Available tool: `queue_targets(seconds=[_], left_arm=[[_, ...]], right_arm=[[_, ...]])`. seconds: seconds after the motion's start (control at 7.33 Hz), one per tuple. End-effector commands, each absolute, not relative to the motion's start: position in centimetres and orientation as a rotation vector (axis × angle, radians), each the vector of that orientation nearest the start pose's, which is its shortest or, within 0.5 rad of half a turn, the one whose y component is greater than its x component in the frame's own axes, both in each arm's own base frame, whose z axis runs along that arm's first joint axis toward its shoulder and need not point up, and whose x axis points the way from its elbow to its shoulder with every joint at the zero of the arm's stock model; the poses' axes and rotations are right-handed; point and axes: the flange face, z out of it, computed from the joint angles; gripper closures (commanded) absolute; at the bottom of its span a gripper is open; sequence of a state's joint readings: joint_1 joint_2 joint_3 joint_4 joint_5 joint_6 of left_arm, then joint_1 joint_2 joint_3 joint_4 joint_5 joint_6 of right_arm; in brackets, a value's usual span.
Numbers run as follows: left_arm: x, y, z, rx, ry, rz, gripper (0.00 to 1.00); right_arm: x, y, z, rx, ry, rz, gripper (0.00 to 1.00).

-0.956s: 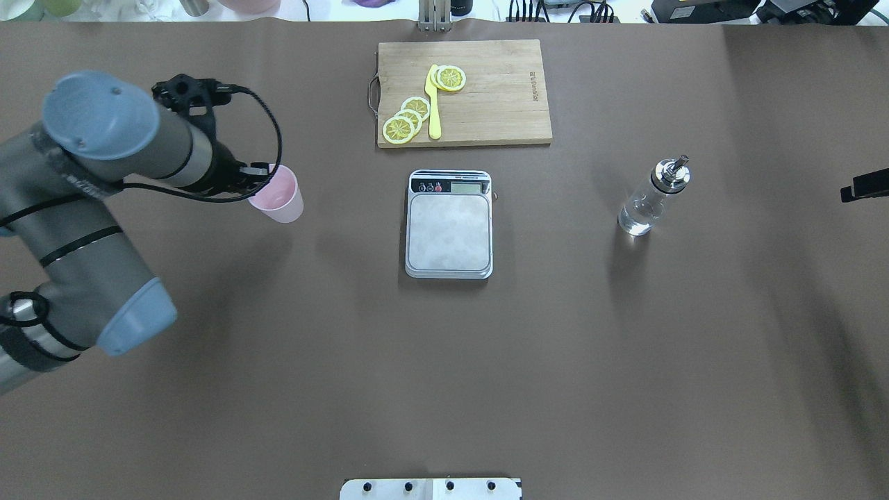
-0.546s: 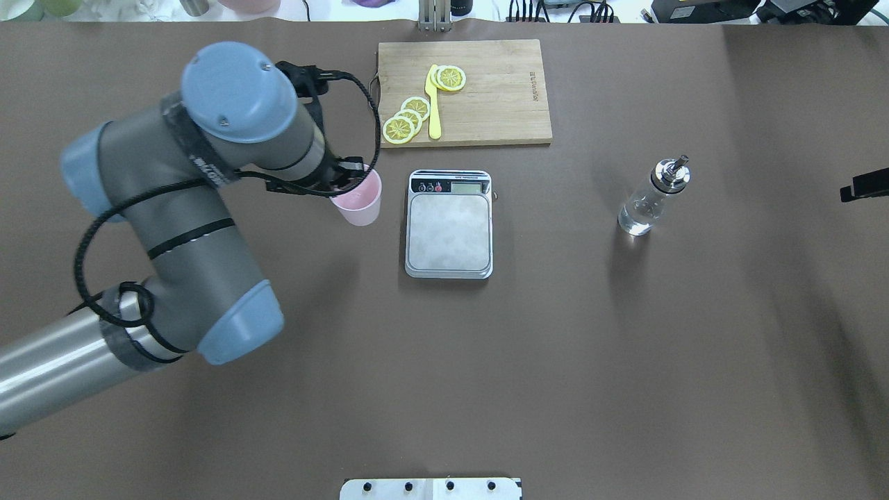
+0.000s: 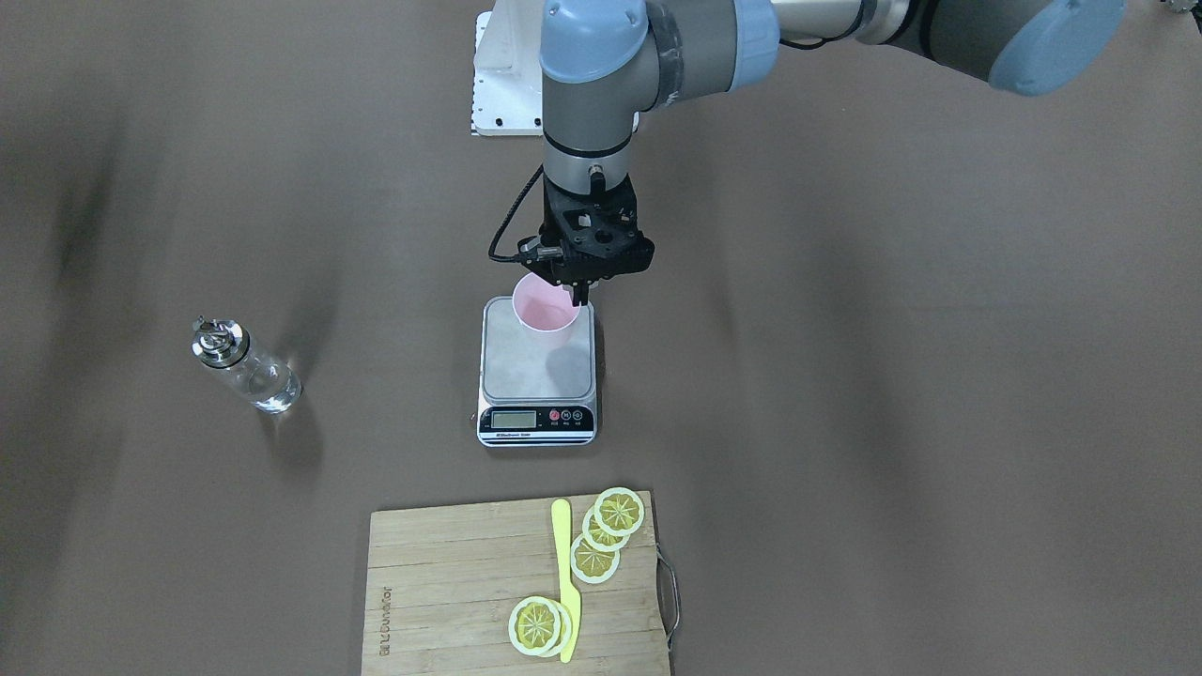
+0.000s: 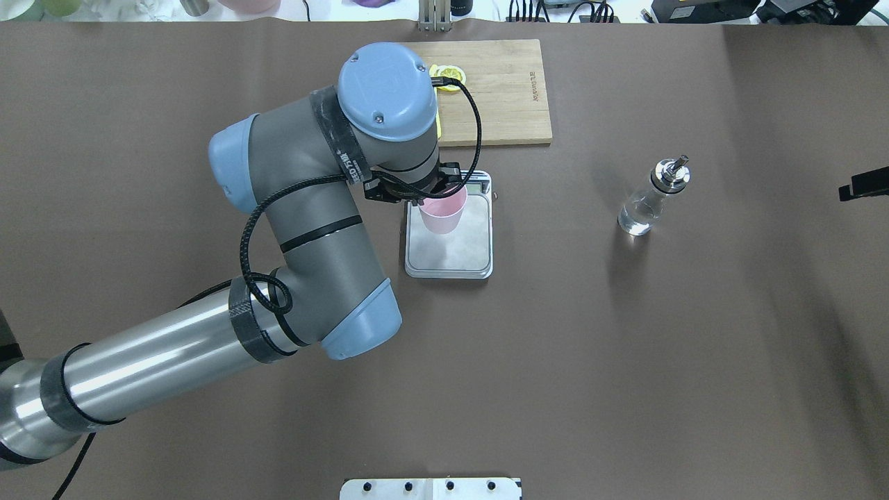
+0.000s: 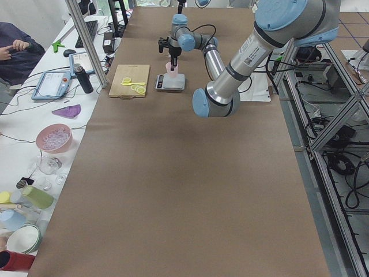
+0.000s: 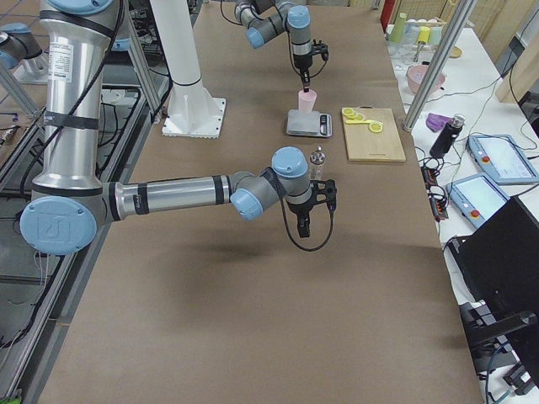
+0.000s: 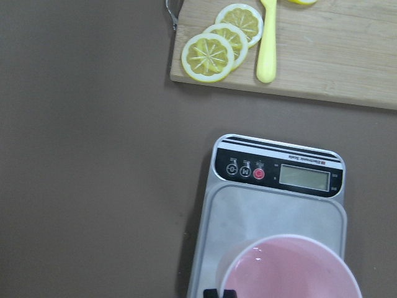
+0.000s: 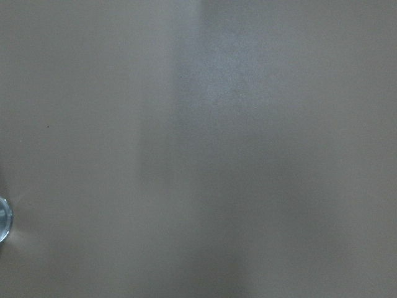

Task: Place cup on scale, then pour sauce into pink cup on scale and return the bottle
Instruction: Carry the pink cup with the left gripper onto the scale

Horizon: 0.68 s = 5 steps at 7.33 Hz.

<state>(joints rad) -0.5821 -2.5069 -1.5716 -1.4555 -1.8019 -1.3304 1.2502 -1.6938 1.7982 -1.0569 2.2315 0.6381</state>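
**Left gripper [image 3: 575, 293] has the cup [image 3: 545, 308] by the rim over the scale [image 3: 537, 374]: set-down step**

Front view: jaws are closed on the cup's rim wall, apparently with one finger inside and one outside. Cup is upright over the robot-side part of the platform. Can't tell if its base touches. My call: lower straight, keep it vertical, let go only once seated, then lift clear without dragging the rim. More central would be safer for pouring.

Overhead: the wrist hides the grip. Cup sits within the platform outline. Bottle [image 4: 649, 201] is upright, well apart on the robot's right, cap on, with clear sauce [image 4: 635, 221] inside.

Left wrist: cup interior is plain pink and looks empty.

Exterior right: right gripper [image 6: 322, 195] has nothing visible in it. Whether it's parted or closed, cannot tell.

Right wrist: mostly bare table [image 8: 248, 155].
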Motion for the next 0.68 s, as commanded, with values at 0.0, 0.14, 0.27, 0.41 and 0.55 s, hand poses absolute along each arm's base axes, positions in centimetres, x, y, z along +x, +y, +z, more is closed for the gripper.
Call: queue_targets(seconds=[0.0,0.14,0.27,0.41,0.55], left_arm=[[55.6,-48.1,9.8,0.15,0.813,-0.222,1.0],[56.8,-48.5,10.5,0.157,0.834,-0.216,1.0],[57.6,-48.8,11.1,0.162,0.847,-0.213,1.0],[57.6,-48.9,11.1,0.165,0.852,-0.212,1.0],[57.6,-48.9,11.1,0.165,0.853,-0.212,1.0]], right_arm=[[-7.8,-46.4,55.0,0.234,-0.84,0.093,0.0],[-7.8,-46.4,55.0,0.234,-0.84,0.093,0.0],[-7.8,-46.4,55.0,0.234,-0.84,0.093,0.0],[-7.8,-46.4,55.0,0.234,-0.84,0.093,0.0],[-7.8,-46.4,55.0,0.234,-0.838,0.094,0.0]])
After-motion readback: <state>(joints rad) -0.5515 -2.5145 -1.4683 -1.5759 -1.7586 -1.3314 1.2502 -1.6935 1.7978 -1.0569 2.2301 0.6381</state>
